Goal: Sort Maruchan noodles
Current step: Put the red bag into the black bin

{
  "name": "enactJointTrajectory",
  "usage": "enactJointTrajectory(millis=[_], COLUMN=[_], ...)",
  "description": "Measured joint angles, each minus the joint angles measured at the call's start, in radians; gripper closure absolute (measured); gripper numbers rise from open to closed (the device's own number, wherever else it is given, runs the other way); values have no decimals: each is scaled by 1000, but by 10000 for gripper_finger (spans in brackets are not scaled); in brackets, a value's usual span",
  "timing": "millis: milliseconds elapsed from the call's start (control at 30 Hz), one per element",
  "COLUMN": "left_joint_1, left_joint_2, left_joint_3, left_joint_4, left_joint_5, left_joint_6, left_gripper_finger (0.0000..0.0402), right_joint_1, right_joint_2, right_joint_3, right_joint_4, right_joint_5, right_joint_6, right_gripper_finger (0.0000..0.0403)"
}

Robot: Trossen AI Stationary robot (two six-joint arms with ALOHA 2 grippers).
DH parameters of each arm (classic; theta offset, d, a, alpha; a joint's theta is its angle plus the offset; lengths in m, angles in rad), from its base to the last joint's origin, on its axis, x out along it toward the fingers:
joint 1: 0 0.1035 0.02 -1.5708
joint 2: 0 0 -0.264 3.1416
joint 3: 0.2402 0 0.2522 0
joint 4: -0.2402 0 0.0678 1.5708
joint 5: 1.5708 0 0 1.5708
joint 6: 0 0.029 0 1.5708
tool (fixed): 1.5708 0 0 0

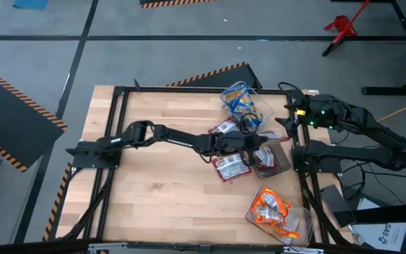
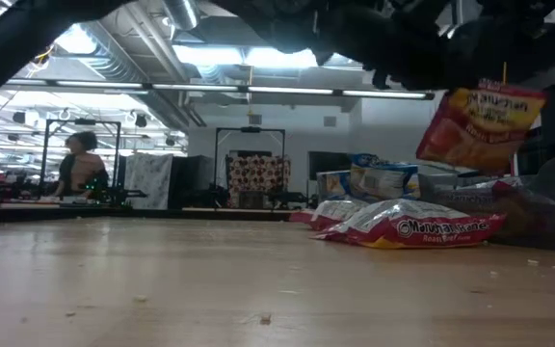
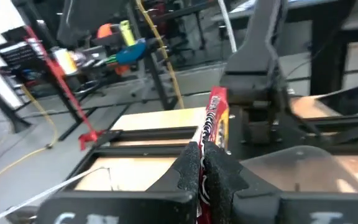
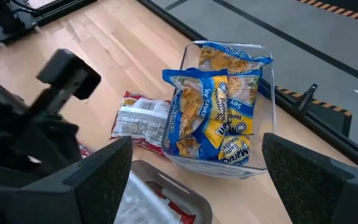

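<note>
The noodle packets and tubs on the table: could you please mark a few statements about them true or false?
1. The left tool is shut on a red packet. True.
2. The blue and yellow packets lie in a clear tub. True.
3. The orange packets are scattered loose over the wood. False: they sit in a clear tub at the table's near right corner.
4. The right tool holds a blue packet. False: it is open and holds nothing.
5. A red packet lies on the table. True.
</note>
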Motion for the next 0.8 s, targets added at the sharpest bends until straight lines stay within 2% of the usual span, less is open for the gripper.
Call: enactJointTrajectory(millis=[167, 367, 567, 800], left_joint_1=[14, 25, 36, 29], left_joint_2=[43, 49, 56, 44], left_joint_3=[14, 16, 15, 15], left_joint_4=[2, -95, -127, -143], left_joint_5=[-20, -14, 181, 236], left_joint_6=[3, -46, -96, -101], left_gripper_finger=[396, 383, 334, 281], right_joint_1=[0, 0, 1, 1], right_joint_2=[0, 0, 0, 0], right_joint_3=[0, 0, 0, 0], right_joint_4=[-1, -3, -5, -27], right_joint_5=[0, 0, -2, -2], right_joint_6=[0, 0, 0, 3], right_gripper_finger=[59, 59, 59, 59])
